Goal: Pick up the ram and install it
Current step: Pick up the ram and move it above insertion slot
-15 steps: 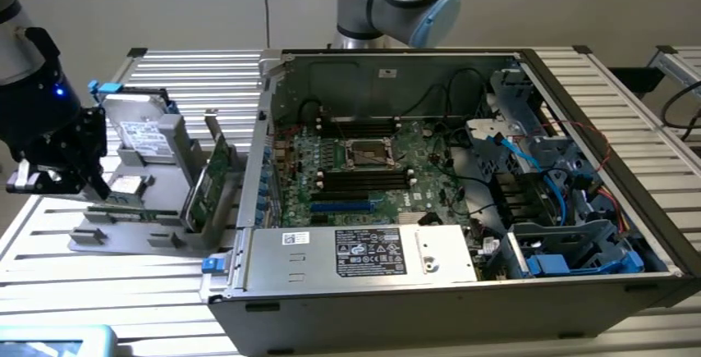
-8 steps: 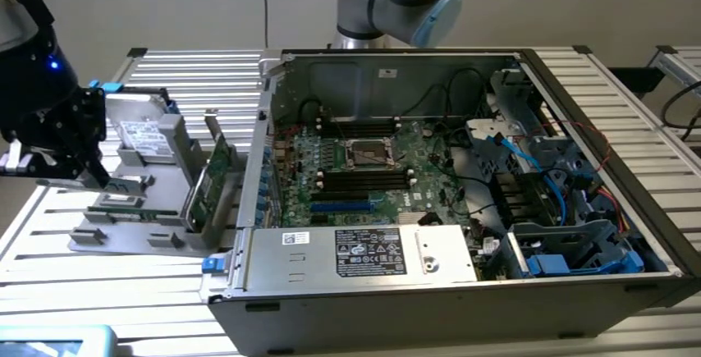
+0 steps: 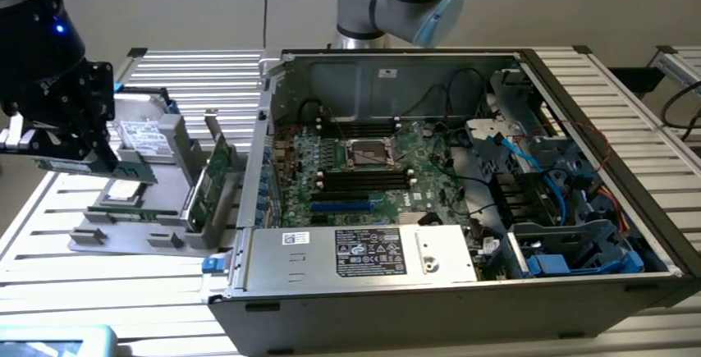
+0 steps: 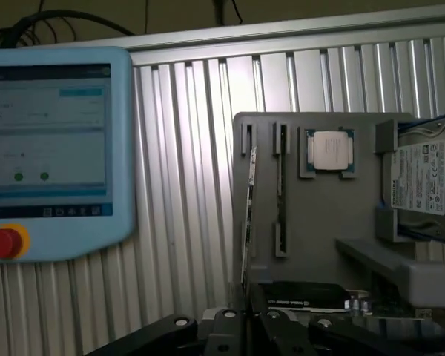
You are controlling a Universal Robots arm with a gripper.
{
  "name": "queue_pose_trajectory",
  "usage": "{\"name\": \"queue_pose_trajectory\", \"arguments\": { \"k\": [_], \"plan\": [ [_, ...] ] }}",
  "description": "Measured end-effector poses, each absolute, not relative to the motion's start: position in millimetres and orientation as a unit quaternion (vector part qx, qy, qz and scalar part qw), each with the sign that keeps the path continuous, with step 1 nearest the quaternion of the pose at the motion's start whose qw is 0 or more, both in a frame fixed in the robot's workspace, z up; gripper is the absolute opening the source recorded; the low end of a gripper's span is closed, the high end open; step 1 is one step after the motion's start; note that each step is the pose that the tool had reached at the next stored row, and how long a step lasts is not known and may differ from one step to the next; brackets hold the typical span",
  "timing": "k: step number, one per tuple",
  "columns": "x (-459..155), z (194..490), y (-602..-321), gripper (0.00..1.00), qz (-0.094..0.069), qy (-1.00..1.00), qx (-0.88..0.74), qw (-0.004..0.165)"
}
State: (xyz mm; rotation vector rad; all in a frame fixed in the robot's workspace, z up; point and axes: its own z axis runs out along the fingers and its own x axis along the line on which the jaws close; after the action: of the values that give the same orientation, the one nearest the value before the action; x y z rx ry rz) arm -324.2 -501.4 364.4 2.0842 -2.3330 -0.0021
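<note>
My gripper [image 4: 246, 308] is closed on the ram [image 4: 247, 222], taking it along one long edge. The stick hangs over the gray holder tray [image 4: 319, 222], outside the computer case [image 3: 460, 316]. I judge it light, stiff, thin and fragile: clamp the flat faces only, clear of the contacts.

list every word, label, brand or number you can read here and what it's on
No text can be read for certain. There is print on these things:
power supply label: too small to read
case wall sticker: too small to read
hard drive label: lines of print and a barcode, blurred
pendant screen: menu text, blurred
processor: markings on its lid, unreadable
</note>
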Motion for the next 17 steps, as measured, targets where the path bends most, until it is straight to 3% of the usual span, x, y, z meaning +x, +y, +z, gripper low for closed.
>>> {"name": "queue_pose_trajectory", "arguments": {
  "k": [12,17],
  "plan": [
    [-293,397,-504,0.14,-0.009,-0.744,0.668,-0.001],
    [-279,398,-504,0.14,-0.009,-0.742,0.671,-0.001]
  ]
}}
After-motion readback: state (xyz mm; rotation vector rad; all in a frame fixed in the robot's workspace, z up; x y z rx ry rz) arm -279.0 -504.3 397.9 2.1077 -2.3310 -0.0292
